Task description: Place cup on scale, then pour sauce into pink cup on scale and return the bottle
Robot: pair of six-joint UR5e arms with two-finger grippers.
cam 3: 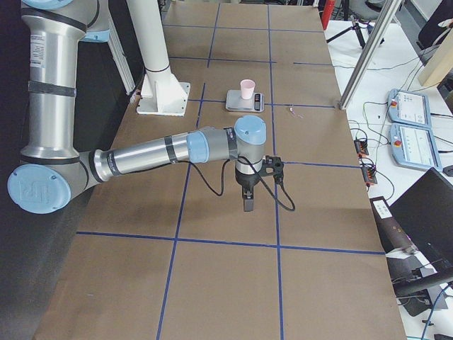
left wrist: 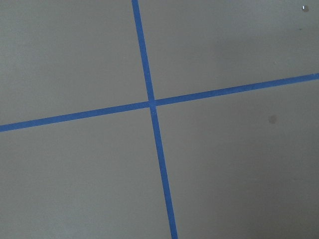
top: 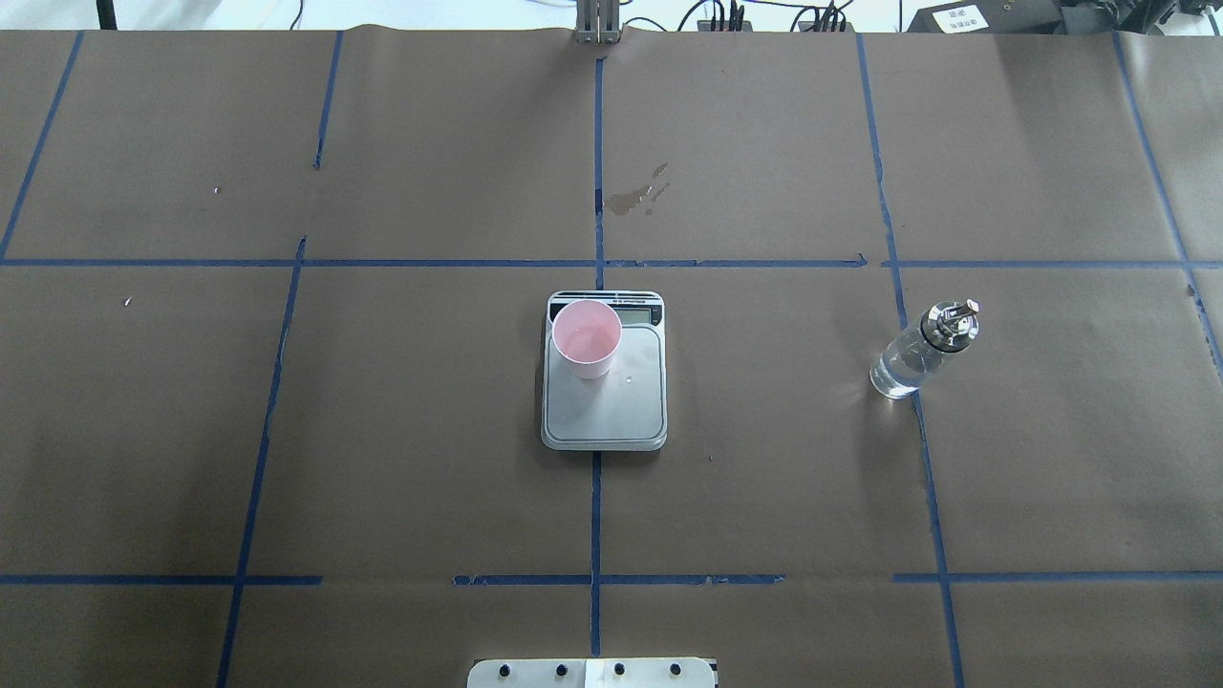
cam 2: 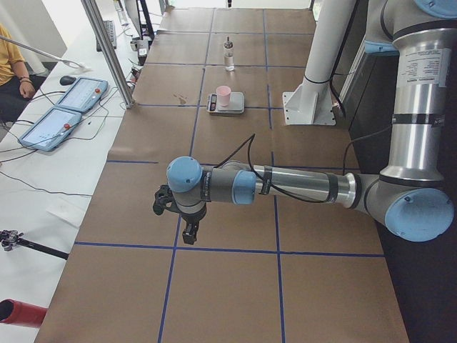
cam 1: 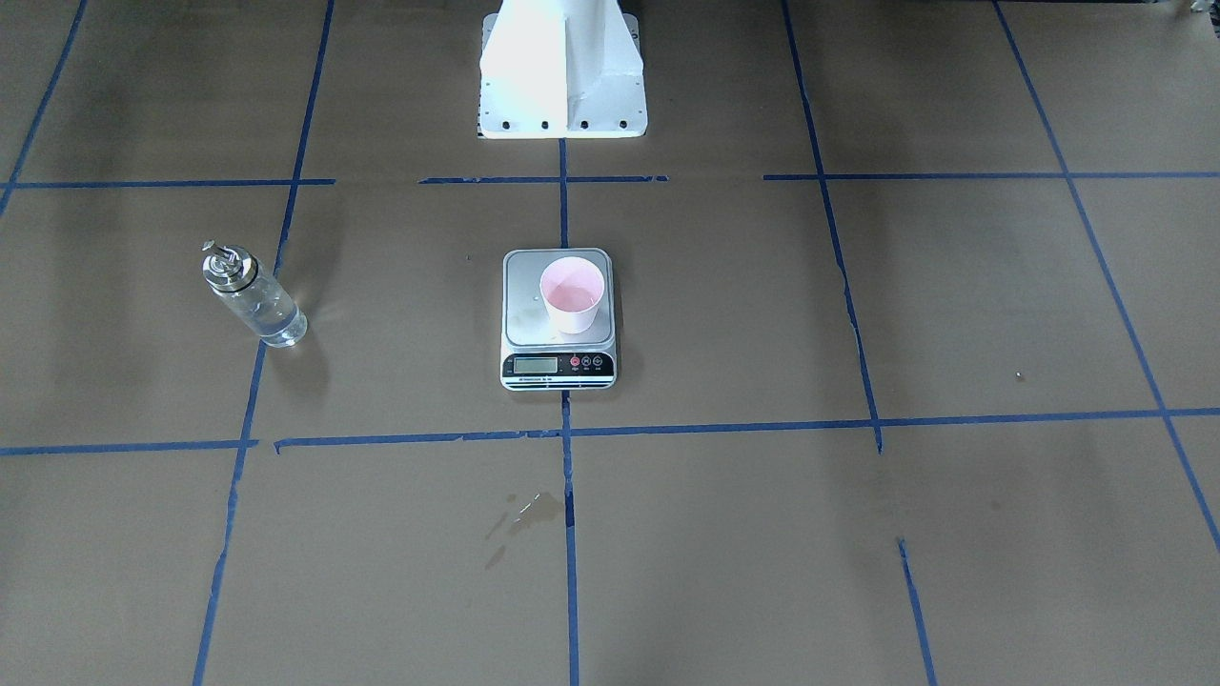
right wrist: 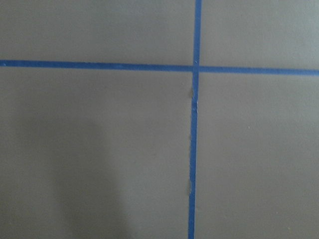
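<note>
The pink cup [cam 1: 572, 295] stands upright on the steel platform of the scale [cam 1: 526, 310], toward its display end; both also show in the overhead view, cup [top: 587, 336] and scale [top: 611, 411]. The clear bottle [cam 1: 255, 300] with its metal cap stands upright on the table on my right side [top: 915, 355], apart from the scale, with clear liquid in it. My left gripper [cam 2: 189, 232] hangs over bare paper far from the scale, and so does my right gripper [cam 3: 248, 202]. Both show only in the side views, so I cannot tell whether they are open or shut.
Brown paper with a blue tape grid covers the table. A small wet stain [cam 1: 529, 513] lies on the operators' side of the scale. The white robot base [cam 1: 562, 76] stands behind the scale. Tablets [cam 2: 71, 100] and a seated person [cam 2: 11, 64] are beyond the table's edge.
</note>
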